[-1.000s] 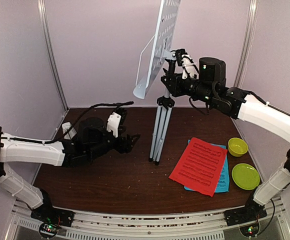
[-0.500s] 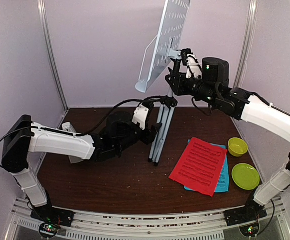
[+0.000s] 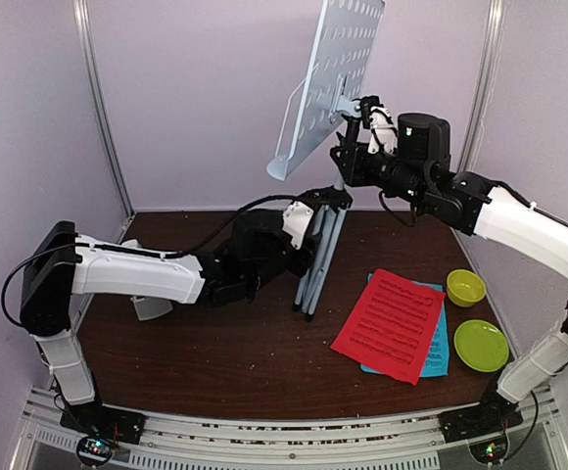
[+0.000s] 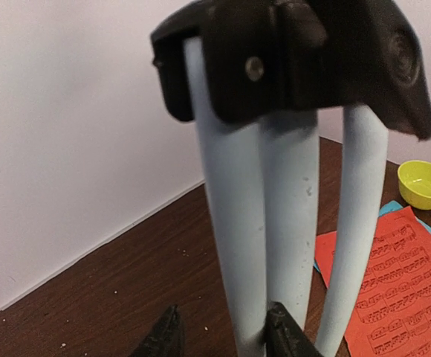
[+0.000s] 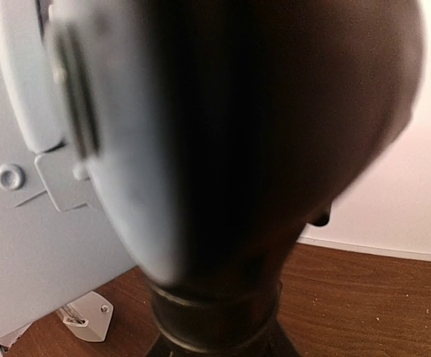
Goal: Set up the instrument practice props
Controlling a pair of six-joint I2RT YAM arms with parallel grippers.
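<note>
The pale-blue perforated music-stand desk (image 3: 341,73) stands tilted on its silver tripod (image 3: 315,264) at the table's back middle. My right gripper (image 3: 351,149) is at the black joint just under the desk and looks shut on it. In the right wrist view the joint (image 5: 275,149) fills the frame and hides the fingers. My left gripper (image 3: 308,233) is open around one tripod leg (image 4: 234,223), which touches the right fingertip (image 4: 284,336). The red page (image 3: 390,323) lies on the blue page (image 3: 441,360) at the right. The pale-grey metronome (image 3: 150,308) is half hidden behind my left arm.
A lime-green bowl (image 3: 466,287) and plate (image 3: 481,345) sit at the right edge beside the pages; the bowl also shows in the left wrist view (image 4: 423,184). Walls close the back and sides. Crumbs dot the brown table (image 3: 225,362).
My left arm has reached right from the table's left side to the tripod legs. My right gripper and the desk have moved a little to the right.
</note>
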